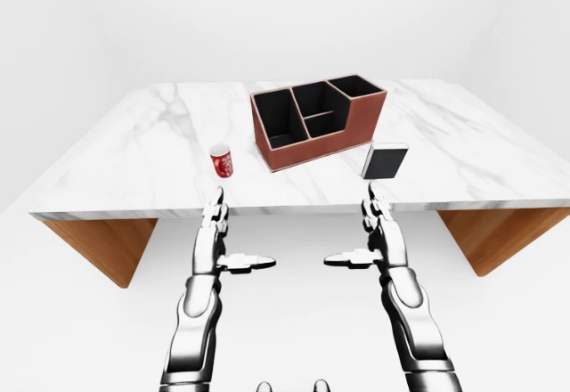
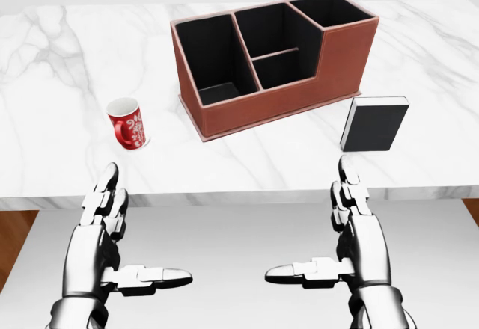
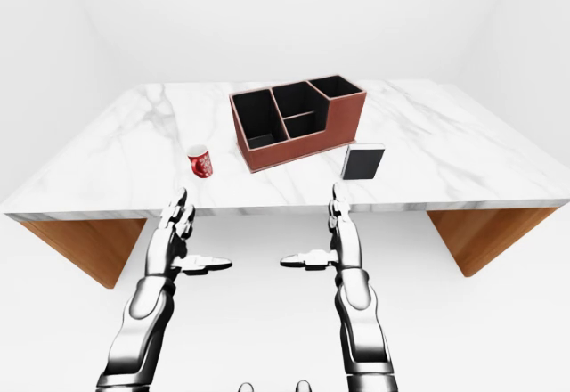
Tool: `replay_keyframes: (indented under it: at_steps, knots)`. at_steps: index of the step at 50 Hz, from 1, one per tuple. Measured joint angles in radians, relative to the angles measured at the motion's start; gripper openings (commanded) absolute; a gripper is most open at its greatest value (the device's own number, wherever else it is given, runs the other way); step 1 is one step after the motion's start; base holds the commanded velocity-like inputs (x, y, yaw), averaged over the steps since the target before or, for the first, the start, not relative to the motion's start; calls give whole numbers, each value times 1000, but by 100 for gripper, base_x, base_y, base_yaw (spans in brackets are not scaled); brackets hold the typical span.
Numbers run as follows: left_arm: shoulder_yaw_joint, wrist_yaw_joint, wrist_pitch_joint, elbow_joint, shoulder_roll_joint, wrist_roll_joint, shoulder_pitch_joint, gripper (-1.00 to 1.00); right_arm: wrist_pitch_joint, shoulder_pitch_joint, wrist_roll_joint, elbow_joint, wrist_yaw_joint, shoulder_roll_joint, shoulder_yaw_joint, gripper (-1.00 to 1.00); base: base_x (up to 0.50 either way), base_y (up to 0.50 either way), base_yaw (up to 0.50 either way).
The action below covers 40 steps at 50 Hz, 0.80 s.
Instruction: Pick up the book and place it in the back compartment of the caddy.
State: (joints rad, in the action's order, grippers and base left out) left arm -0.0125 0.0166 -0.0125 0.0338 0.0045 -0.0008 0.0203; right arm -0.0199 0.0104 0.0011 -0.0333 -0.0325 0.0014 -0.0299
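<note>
A black book [image 2: 373, 124] with white page edges stands upright on the marble table [image 2: 60, 67], just right of and below the caddy in the head view. The brown caddy [image 2: 273, 108] has several black-lined compartments and sits turned at an angle at top centre. My right hand [image 2: 329, 228] is open, fingers stretched toward the table edge, just below the book and not touching it. My left hand [image 2: 131, 228] is open too, below the red mug, holding nothing.
A red patterned mug [image 2: 128, 123] stands left of the caddy. The table's near edge [image 2: 239, 194] runs across the head view just above my hands. Wooden table supports [image 1: 107, 245] show under both ends.
</note>
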Motion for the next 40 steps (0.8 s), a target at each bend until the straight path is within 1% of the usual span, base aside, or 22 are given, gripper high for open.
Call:
replay_keyframes:
  at_steps: [3, 8, 10, 13, 14, 15, 26, 34, 40]
  knots:
    - [-7, 5, -2, -7, 3, -2, -5, 95, 7, -2, -3, 11, -3, -3, -4, 100, 0, 0, 0]
    - [-12, 9, -26, 14, 7, -3, -5, 95, -1, -1, -4, 3, -5, -8, -5, 100, 0, 0, 0]
    - [-12, 11, -42, 32, 8, -2, -2, 94, -14, 2, -3, -15, -6, -10, -5, 100, 0, 0, 0]
    - [-11, 12, -75, 74, 8, -1, 5, 95, -48, 8, 2, -58, -9, -13, -6, 100, 0, 0, 0]
    - [-10, 12, -75, 92, 8, 0, 8, 95, -62, 10, 4, -77, -10, -14, -7, 100, 0, 0, 0]
    - [-9, 12, -75, 112, 9, 2, 12, 95, -67, 12, 6, -95, -11, -15, -8, 100, 0, 0, 0]
    - [0, 19, -75, 339, 9, 23, 43, 94, -67, 23, 34, -297, -25, -21, -23, 100, 0, 0, 0]
    - [1, 25, -75, 440, 8, 35, 55, 95, -67, 20, 47, -372, -31, -26, -35, 100, 0, 0, 0]
    - [-5, 30, -75, 487, 8, 40, 68, 94, -67, 26, 55, -412, -40, -29, -44, 100, 49, 0, 0]
